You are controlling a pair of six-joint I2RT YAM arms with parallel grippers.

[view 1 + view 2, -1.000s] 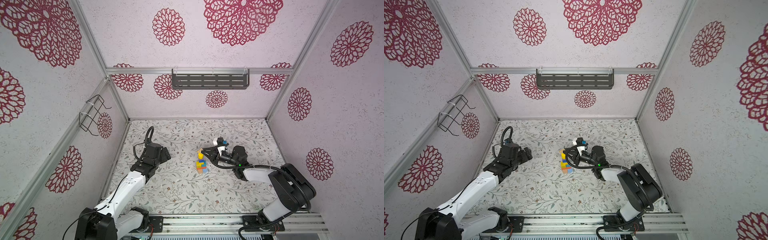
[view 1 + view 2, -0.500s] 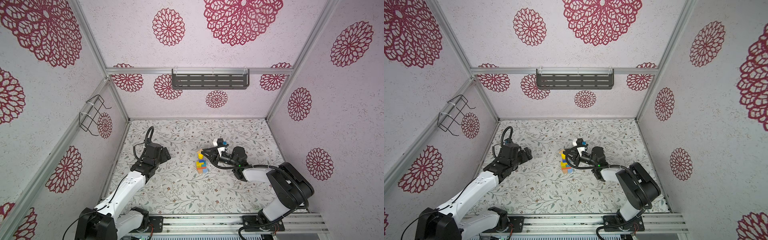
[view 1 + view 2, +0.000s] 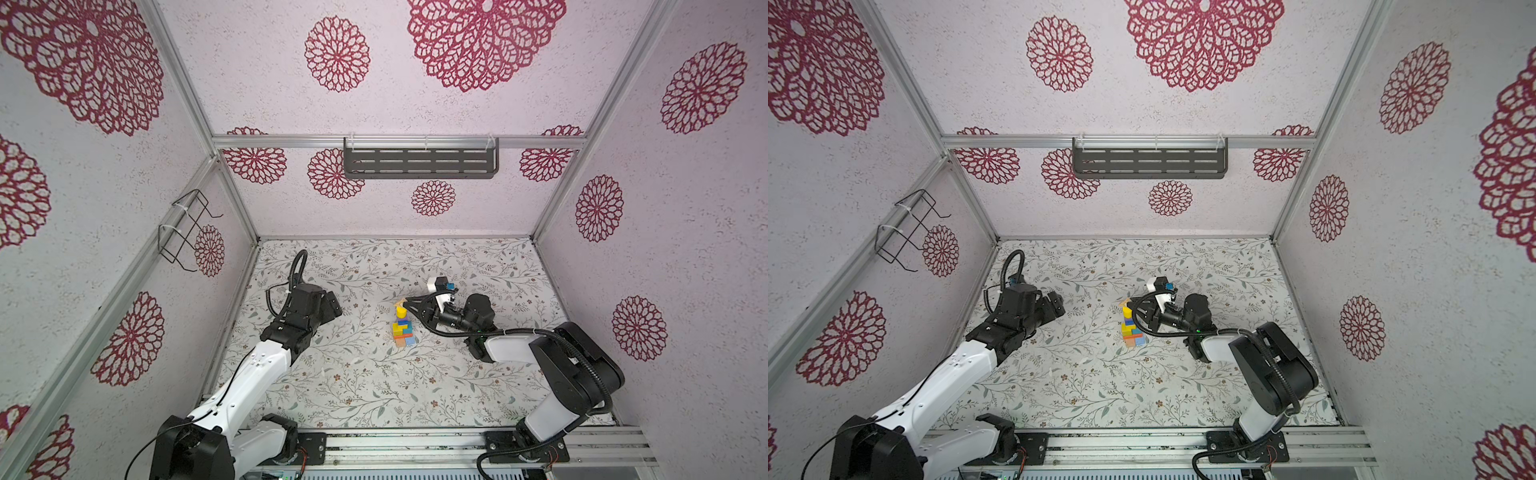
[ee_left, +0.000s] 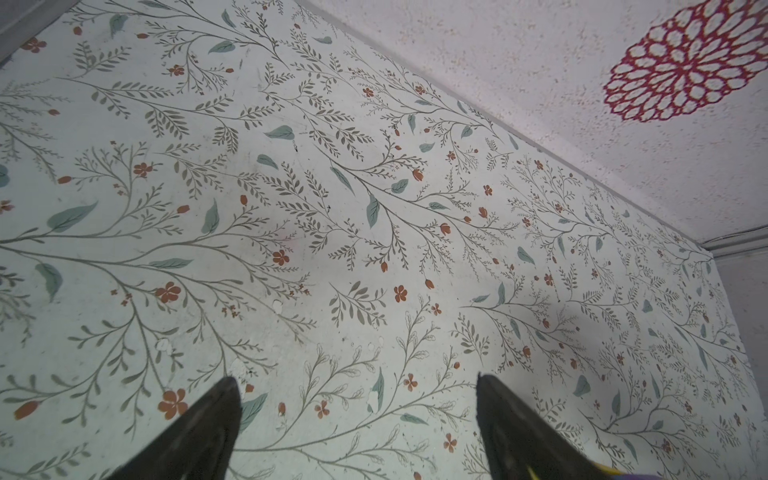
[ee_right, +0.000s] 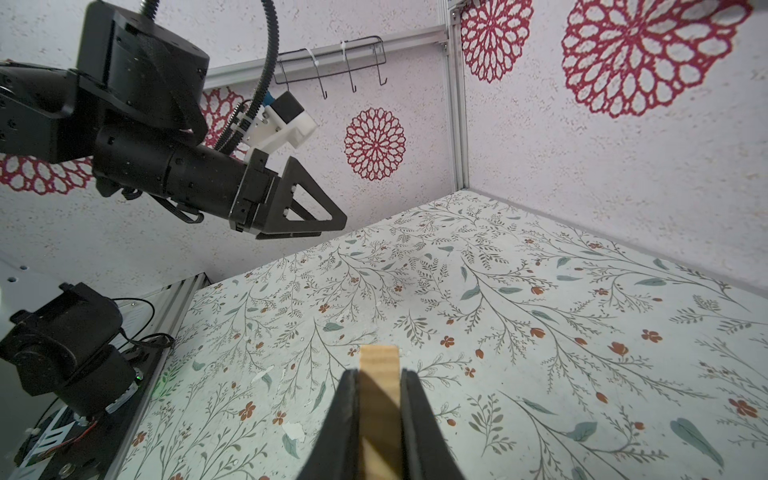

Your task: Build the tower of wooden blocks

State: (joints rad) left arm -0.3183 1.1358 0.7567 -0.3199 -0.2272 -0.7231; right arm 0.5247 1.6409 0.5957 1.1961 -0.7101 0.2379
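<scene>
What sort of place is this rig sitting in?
Probably a purpose-built robot test cell, not a room: red-medallion papered walls on a bare aluminium frame, two white-and-black robot arms mounted on a metal rail at the front edge, and a floral-print tabletop bearing a small stack of coloured wooden blocks.

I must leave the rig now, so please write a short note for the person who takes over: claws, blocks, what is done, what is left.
Left claw: open, empty, off to the side of the tower.
Right claw: shut on the tan block, just above the tower's top.
Done: the tower stands, yellow cylinder uppermost.
Left: seat the tan block on the yellow cylinder and release; whether they touch cannot be told.
</scene>
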